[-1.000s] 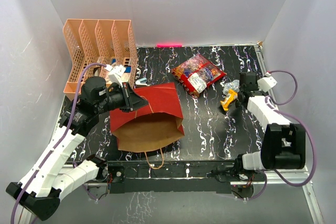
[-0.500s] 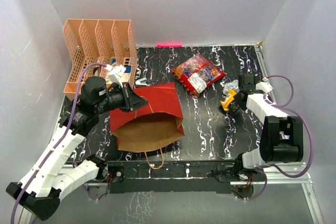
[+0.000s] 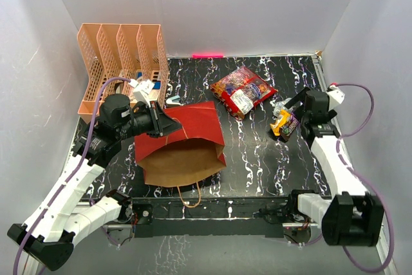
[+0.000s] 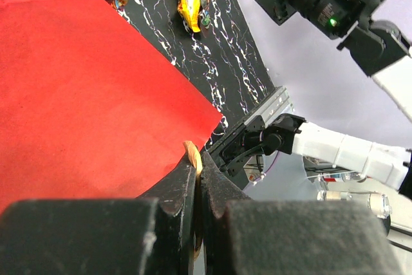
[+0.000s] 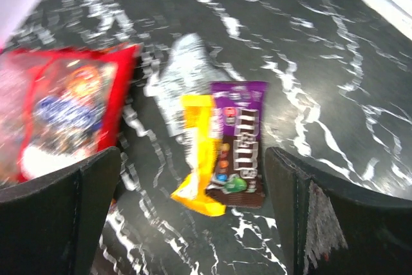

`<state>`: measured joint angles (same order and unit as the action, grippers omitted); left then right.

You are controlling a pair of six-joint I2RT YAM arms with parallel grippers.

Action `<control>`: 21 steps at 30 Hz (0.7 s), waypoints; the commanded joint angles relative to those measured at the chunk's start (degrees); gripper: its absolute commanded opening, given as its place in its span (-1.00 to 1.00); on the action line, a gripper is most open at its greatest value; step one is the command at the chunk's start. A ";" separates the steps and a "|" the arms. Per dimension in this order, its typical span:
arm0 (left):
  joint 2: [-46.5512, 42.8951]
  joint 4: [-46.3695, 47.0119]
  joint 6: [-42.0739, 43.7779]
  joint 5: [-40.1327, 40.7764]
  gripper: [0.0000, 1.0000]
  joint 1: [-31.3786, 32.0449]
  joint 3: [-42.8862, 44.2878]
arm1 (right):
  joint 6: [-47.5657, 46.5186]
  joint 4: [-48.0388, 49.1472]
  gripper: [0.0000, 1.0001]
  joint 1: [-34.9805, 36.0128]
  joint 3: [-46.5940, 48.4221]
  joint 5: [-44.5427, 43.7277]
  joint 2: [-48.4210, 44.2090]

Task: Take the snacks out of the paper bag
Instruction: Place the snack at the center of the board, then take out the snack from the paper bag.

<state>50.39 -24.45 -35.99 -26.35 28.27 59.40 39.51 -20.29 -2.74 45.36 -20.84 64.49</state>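
White walls (image 3: 257,4), black marbled table (image 3: 257,159)

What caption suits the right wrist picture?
Open right gripper hovers over yellow packet, purple packet and silver packet beside red candy bag.

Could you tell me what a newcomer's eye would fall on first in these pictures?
The glossy red paper bag lies on its side left of centre, brown mouth toward the near edge, with the left tool shut on a cord handle. Farther back, mid-table, sits the large red candy bag, and at right the open right tool hovers over a yellow packet and a purple packet.
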 commanded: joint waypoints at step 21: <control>0.07 1.86 -0.04 -0.89 -1.00 0.20 0.54 | -35.17 34.27 0.96 48.17 0.61 52.95 -10.38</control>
<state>50.59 -23.88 -36.01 -26.35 28.27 59.37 22.20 11.27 35.57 44.12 34.00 55.96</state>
